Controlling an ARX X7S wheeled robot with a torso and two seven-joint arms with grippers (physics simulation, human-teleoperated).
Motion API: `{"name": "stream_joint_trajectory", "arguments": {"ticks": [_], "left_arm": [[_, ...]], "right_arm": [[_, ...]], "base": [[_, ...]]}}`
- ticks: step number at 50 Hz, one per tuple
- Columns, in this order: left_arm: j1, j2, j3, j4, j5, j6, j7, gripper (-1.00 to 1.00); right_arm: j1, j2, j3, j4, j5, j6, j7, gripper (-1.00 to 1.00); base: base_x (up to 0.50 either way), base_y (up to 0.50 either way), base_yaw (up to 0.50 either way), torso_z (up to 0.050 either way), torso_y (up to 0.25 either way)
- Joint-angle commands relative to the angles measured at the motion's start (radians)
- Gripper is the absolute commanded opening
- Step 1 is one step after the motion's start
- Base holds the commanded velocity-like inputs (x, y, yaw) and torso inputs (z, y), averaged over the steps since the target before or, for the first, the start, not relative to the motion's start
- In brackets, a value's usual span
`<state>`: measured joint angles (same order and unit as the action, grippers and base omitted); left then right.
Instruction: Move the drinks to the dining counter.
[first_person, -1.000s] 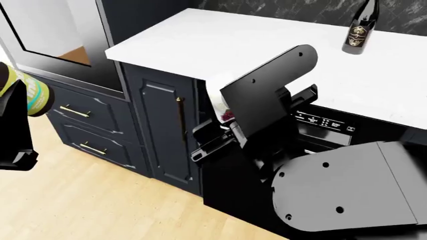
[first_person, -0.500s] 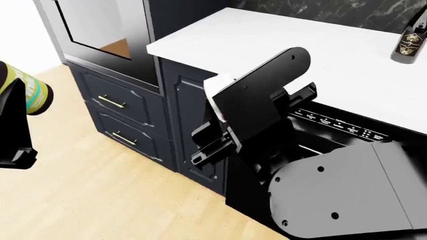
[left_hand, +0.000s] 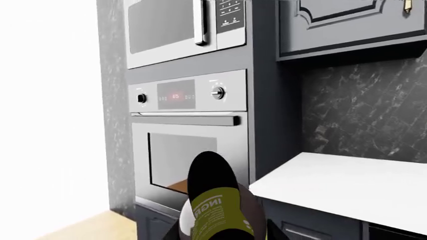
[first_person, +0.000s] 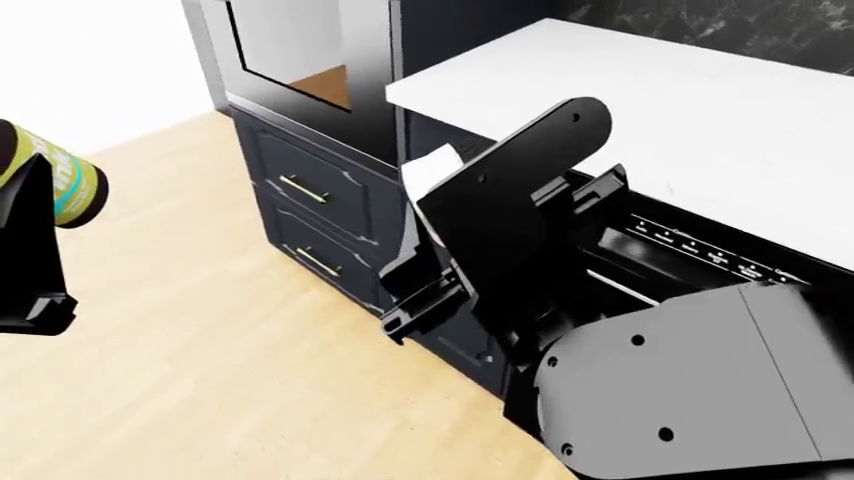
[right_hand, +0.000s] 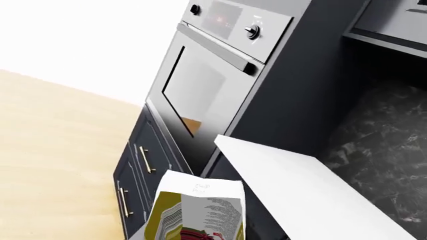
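Swinging leftward since the earlier head frames, the view is now losing the wine bottle past its right edge, while the oven and its drawers are sliding toward the centre and more wooden floor is showing.

Nearest, in the left wrist view, the small dark bottle (left_hand: 217, 210) with its yellow-green label is sitting between the left gripper (left_hand: 220, 232) fingers, its long axis running outward from the wrist camera; the fingers are pinching it low on the body. In the head view the same bottle (first_person: 54, 185) is projecting at the far left beside the left gripper (first_person: 30, 250).

Next, in the right wrist view, the white grape-picture carton (right_hand: 199, 210) is being held by the right gripper, which lies just below the frame edge — the fingers themselves are hidden, but the carton hanging in mid-air suggests they are closed on it. In the head view only a white corner of the carton (first_person: 430, 168) is peeking from behind the right gripper (first_person: 434, 295).

Farther off, the oven (left_hand: 189, 142) with its glass door is facing both wrist cameras, and a white kitchen countertop (first_person: 694, 110) is running beside it under dark marbled backsplash.

The dining counter is not appearing in any view — so both held drinks are lying away from their target, and the coming move is judged to depend on turning the base, not on either arm reaching.
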<state>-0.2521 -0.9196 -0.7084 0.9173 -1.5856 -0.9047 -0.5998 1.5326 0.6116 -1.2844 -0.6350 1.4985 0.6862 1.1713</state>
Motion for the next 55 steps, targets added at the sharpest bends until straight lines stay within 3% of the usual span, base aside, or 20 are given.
{"name": "stream_joint_trajectory", "arguments": {"ticks": [1, 55], "left_arm": [[-0.001, 0.003, -0.004, 0.001, 0.0, 0.006, -0.006, -1.0], [-0.015, -0.013, 0.02, -0.003, -0.001, 0.015, -0.012, -1.0]], "right_arm": [[0.007, 0.0, 0.014, -0.003, -0.026, 0.016, -0.003, -1.0], [0.01, -0.012, 0.011, -0.007, -0.027, 0.029, -0.018, -1.0]], "base": [[0.0, 0.0, 0.5, 0.0, 0.0], [0.0, 0.0, 0.5, 0.0, 0.001]]}}
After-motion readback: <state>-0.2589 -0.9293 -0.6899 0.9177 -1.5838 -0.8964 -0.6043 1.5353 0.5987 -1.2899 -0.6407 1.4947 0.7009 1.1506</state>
